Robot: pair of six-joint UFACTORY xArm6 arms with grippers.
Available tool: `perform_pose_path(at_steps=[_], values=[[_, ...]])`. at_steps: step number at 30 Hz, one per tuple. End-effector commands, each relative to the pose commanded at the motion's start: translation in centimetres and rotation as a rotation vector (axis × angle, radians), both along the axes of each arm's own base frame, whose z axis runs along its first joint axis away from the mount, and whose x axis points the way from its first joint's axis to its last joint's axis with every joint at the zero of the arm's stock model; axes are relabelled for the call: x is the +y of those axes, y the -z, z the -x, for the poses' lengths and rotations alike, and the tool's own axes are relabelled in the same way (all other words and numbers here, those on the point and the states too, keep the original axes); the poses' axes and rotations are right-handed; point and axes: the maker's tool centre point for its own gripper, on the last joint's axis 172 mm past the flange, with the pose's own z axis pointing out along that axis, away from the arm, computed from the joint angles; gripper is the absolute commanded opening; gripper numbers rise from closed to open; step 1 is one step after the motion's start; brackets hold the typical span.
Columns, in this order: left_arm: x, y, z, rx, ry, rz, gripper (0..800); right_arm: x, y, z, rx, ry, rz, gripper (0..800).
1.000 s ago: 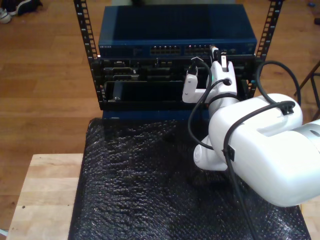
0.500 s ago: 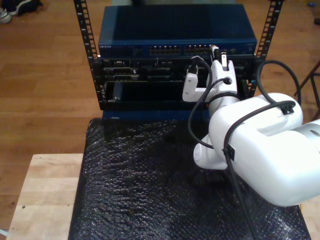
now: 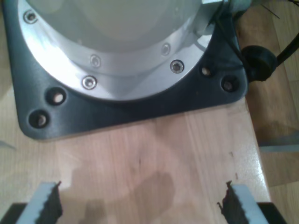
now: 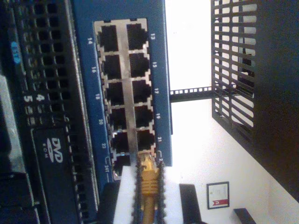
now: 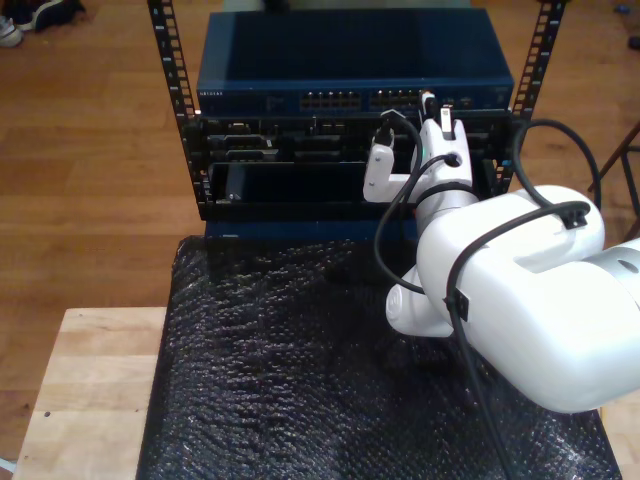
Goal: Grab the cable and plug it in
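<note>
The yellow-orange cable (image 4: 148, 191) runs up between the fingers of my second gripper (image 4: 148, 200), which is shut on it. Its clear plug (image 4: 146, 162) sits at the mouth of a port in the end pair, numbered 23 and 24, of the blue switch (image 4: 159, 70); how deep it sits I cannot tell. In the exterior view, my second gripper (image 5: 432, 108) is up against the right port block of the switch (image 5: 250, 95). My first gripper (image 3: 140, 205) hangs open over bare wood, its toothed fingers (image 3: 46, 203) wide apart.
The switch sits in a black rack (image 5: 170, 70) above a black unit marked DVD (image 4: 56, 154). Black bubble wrap (image 5: 280, 380) covers the wooden table (image 5: 90, 390). Thick black robot cables (image 5: 400, 210) loop beside the arm. A grey arm base plate (image 3: 117, 109) lies close before my first gripper.
My second gripper has shifted slightly to the exterior view's left along the switch's ports, still holding the cable.
</note>
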Motion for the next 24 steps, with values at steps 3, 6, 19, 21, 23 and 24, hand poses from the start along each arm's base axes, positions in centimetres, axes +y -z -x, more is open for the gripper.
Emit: perform_pose_path(at_steps=[3, 6, 19, 21, 23, 24], values=[[0.00, 0.00, 0.00, 0.000, 0.000, 0.000, 800, 0.10, 0.26, -0.13, 0.007, -0.003, 0.001, 0], [0.00, 0.00, 0.00, 0.000, 0.000, 0.000, 800, 0.23, 0.18, -0.47, 0.005, -0.004, -0.002, 0], [0.00, 0.00, 0.00, 0.000, 0.000, 0.000, 800, 0.15, 0.25, -0.55, 0.003, -0.002, -0.004, 0], [0.00, 0.00, 0.00, 0.000, 0.000, 0.000, 800, 0.05, 0.14, -0.57, 0.002, -0.001, -0.006, 33], [0.00, 0.00, 0.00, 0.000, 0.000, 0.000, 800, -0.03, 0.31, -0.56, 0.006, -0.001, -0.006, 101], [0.00, 0.00, 0.00, 0.000, 0.000, 0.000, 800, -0.09, 0.31, -0.58, 0.006, -0.001, -0.005, 124]])
